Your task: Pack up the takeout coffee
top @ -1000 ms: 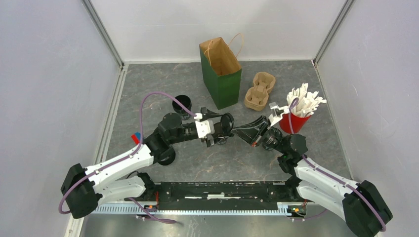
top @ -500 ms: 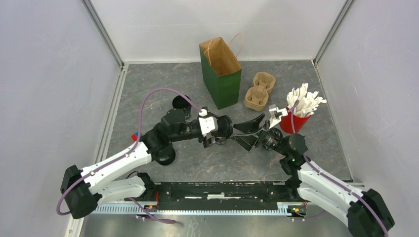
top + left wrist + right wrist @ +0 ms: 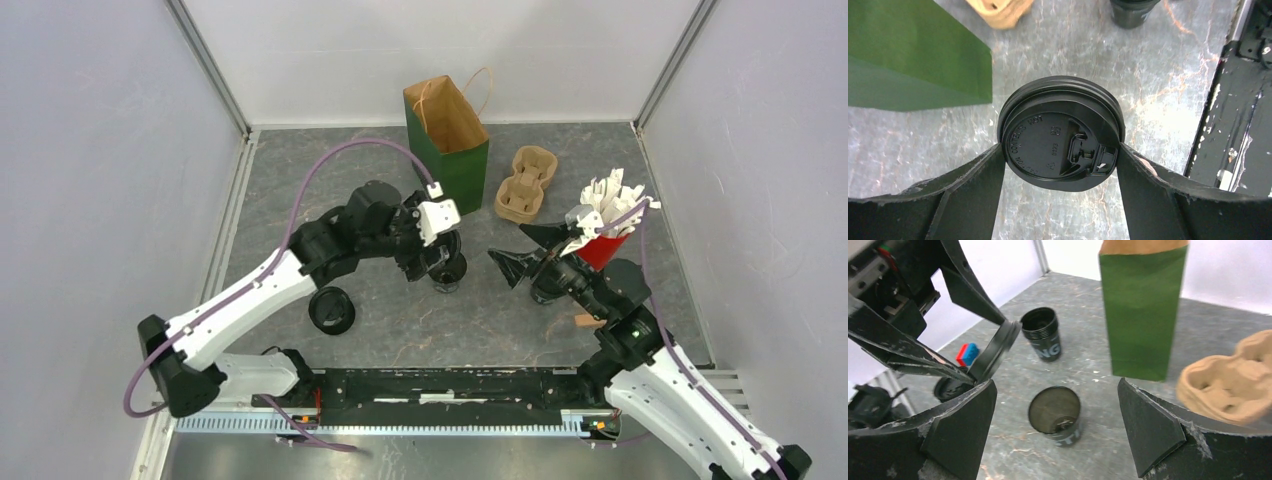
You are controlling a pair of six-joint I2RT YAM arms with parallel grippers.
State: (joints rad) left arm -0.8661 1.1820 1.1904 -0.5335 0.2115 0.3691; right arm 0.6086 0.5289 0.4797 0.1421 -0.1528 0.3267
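Observation:
My left gripper (image 3: 437,250) (image 3: 1060,150) is shut on a round black lid (image 3: 1060,132) (image 3: 998,351), its fingers pressing the rim from both sides. The lid hangs tilted, just above and beside an open black cup (image 3: 448,272) (image 3: 1055,415) standing on the table. A second open black cup (image 3: 1043,334) stands farther back, near the green paper bag (image 3: 447,150) (image 3: 1140,310). My right gripper (image 3: 507,243) (image 3: 1055,385) is open and holds nothing. It faces the nearer cup from the right, apart from it.
The tan pulp carrier (image 3: 525,185) (image 3: 1228,380) sits right of the bag. A red cup of white packets (image 3: 602,240) stands behind my right wrist. Another round black lid (image 3: 330,308) lies near the left arm, by a blue and red block (image 3: 968,354).
My right gripper has let go of the lid, opened wide and drawn back to the right. The left arm has swung toward the bag and turned downward with the lid.

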